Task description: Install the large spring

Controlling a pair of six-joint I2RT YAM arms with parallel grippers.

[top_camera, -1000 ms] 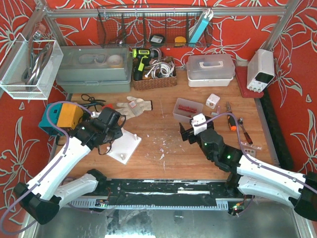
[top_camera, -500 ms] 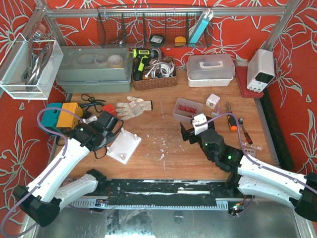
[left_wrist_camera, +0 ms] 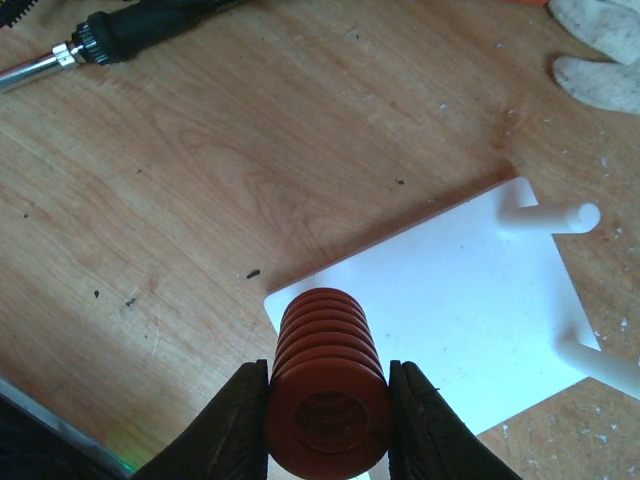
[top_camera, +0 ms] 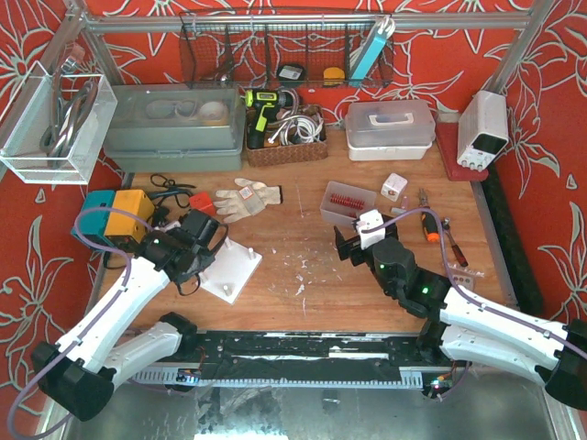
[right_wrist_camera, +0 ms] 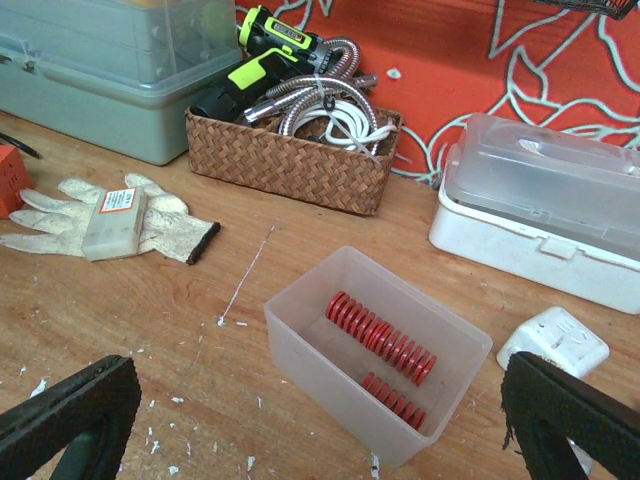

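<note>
Low in the middle of the left wrist view, the left gripper [left_wrist_camera: 328, 415] has its two black fingers [left_wrist_camera: 242, 420] pressed against either side of the large spring [left_wrist_camera: 325, 350]. The spring is a red-orange coil seen almost end-on, with its hollow bore facing the camera. It sits over the left corner of a white plate [left_wrist_camera: 440, 300] on the wooden table [left_wrist_camera: 250, 170]; whether it touches the plate cannot be told. Two white pegs rise from the plate, one at its upper right [left_wrist_camera: 550, 215] and one at the right edge of the frame [left_wrist_camera: 600, 365], both bare and well apart from the spring. A soldering iron [left_wrist_camera: 130, 35] lies in the upper left of that frame. At the bottom corners of the right wrist view, the right gripper [right_wrist_camera: 320, 420] has its fingers [right_wrist_camera: 70, 410] spread wide with nothing between them. Beyond them, at centre frame, a clear bin [right_wrist_camera: 320, 370] holds two red springs [right_wrist_camera: 380, 340]. A worn glove [right_wrist_camera: 150, 225] lies at the left, and a wicker basket [right_wrist_camera: 290, 160] stands above it.
</note>
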